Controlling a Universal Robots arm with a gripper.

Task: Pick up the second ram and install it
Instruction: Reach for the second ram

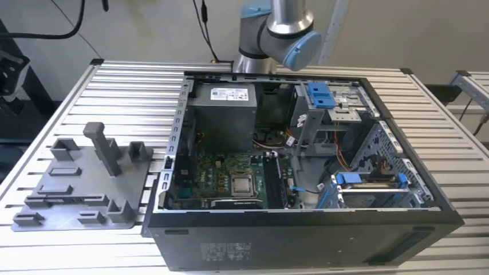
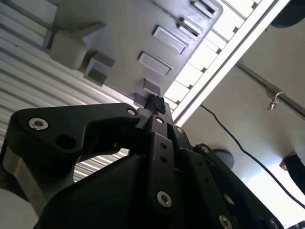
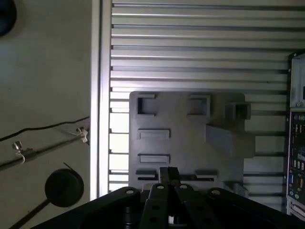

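Note:
My gripper [image 3: 169,174] hangs high over the grey fixture plate [image 3: 186,138], fingertips together and pointing at the plate's long slot near its edge. In the second wrist view the same fingertips [image 2: 157,104] sit shut in front of the plate [image 2: 124,28], with nothing visible between them. The second ram is hidden; I cannot make it out on the plate [image 1: 84,183] or in the fingers. The open computer case [image 1: 306,154] lies to the exterior view's right of the plate, with its motherboard [image 1: 229,177] and memory slots [image 1: 275,184] exposed.
Upright posts [image 1: 103,146] rise from the fixture plate. The slatted table [image 1: 130,86] carries both the plate and the case. Blue drive-bay latches [image 1: 321,94] sit inside the case. The arm's base [image 1: 271,34] stands behind the case. A cable and metal rod [image 3: 43,145] lie beyond the table edge.

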